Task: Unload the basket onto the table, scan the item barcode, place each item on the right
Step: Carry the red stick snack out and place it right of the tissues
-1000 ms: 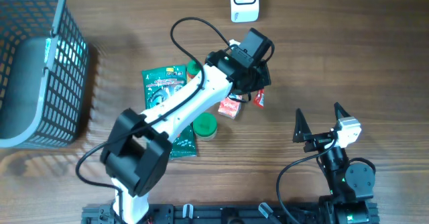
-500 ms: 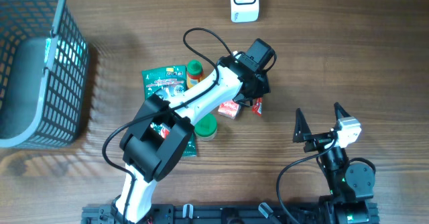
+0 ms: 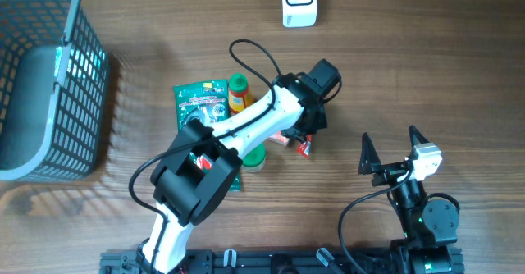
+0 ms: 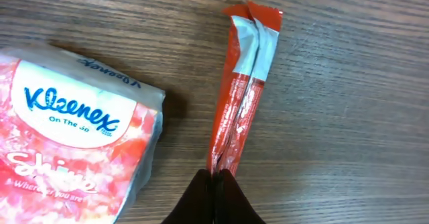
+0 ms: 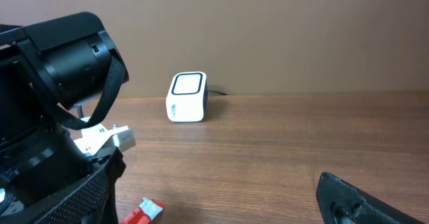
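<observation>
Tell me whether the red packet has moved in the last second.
Yes. Pinched by the left claw, the red packet shifted away from the white scanner.

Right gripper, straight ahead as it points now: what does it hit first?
Probably nothing: the open right gripper faces bare table. The white scanner and the left arm both sit left of that line, though depth is hard to judge.

The basket (image 3: 49,85) occupies the frame's left edge and the scanner (image 3: 299,3) top centre. The sachet (image 4: 241,90) lies just right of the tissue pack (image 4: 74,137).
</observation>
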